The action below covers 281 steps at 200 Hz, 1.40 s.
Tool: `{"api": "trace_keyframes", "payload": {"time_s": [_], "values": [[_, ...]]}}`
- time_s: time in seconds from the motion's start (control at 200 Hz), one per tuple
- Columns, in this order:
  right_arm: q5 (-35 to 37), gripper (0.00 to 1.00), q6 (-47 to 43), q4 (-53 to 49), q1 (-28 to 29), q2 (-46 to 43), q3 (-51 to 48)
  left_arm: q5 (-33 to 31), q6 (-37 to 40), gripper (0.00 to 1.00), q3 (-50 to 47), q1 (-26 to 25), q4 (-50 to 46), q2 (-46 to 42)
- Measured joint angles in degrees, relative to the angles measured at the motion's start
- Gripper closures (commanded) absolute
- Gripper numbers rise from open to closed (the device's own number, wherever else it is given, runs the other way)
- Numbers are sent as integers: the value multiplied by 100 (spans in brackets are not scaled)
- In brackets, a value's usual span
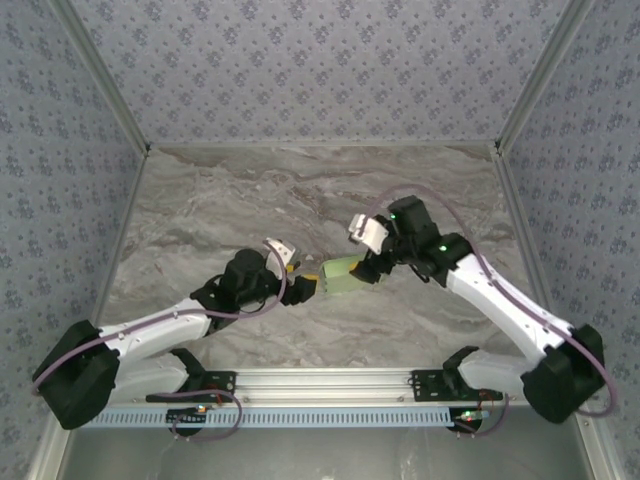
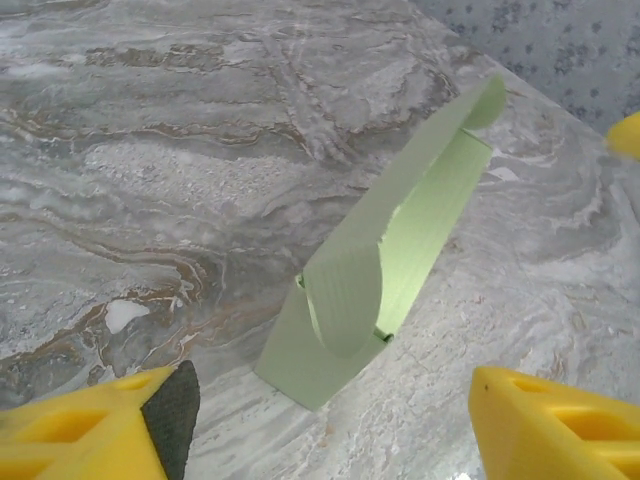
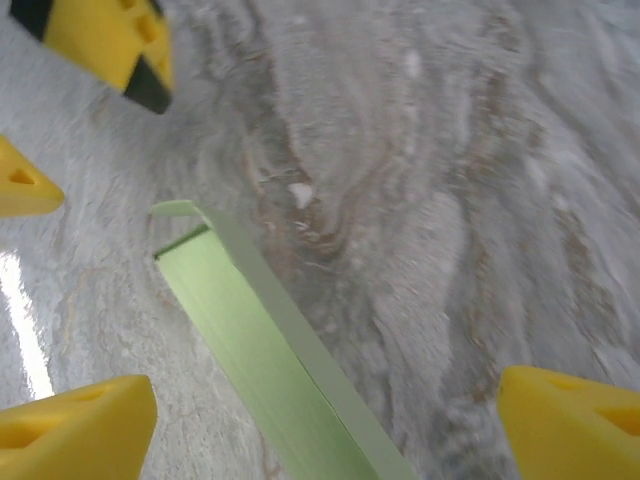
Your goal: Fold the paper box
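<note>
Left pincer (image 2: 335, 408) spread wide, paper box (image 2: 390, 260) just ahead

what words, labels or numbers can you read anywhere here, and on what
No readable text.
Box: plain green card, no print.
Left gripper and right gripper: plain yellow and black, no marks.
Walls: small repeating flower pattern, no letters.
Arms: green lights on the right arm, no legible labels.
</note>
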Motion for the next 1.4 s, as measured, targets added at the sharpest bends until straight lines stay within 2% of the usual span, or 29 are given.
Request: {"api": "trace_keyframes", "payload": {"time_s": [0.2, 0.335, 0.445, 0.515, 0.6, 0.735, 1.014, 1.209, 1.404], "values": [[286, 29, 1683, -63, -487, -1023, -564, -704, -339, 37, 492, -575, -621, 212], [219, 31, 2269, -35, -669, -1117, -1036, -1102, -516, 38, 933, -949, -927, 581], [-22, 36, 2557, 48, -890, -1023, -1390, -1338, -654, 41, 1193, -1049, -1182, 844], [-157, 37, 2651, 114, -1099, -918, -1464, -1467, -728, 45, 1333, -1073, -1303, 994], [-271, 37, 2699, 221, -1298, -802, -1471, -1558, -826, 54, 1473, -1108, -1445, 1110], [-505, 41, 2704, 330, -1397, -643, -1467, -1578, -949, 63, 1731, -1137, -1735, 1167], [-669, 52, 2531, 236, -1401, -24, -1102, -1729, -964, 64, 2151, -1314, -2133, 1344], [-595, 59, 2428, 219, -1329, 46, -997, -2031, -968, 63, 2258, -1314, -2494, 1528], [-402, 74, 2426, 197, -1180, 50, -994, -2221, -984, 63, 2420, -1314, -2728, 1550]]}}
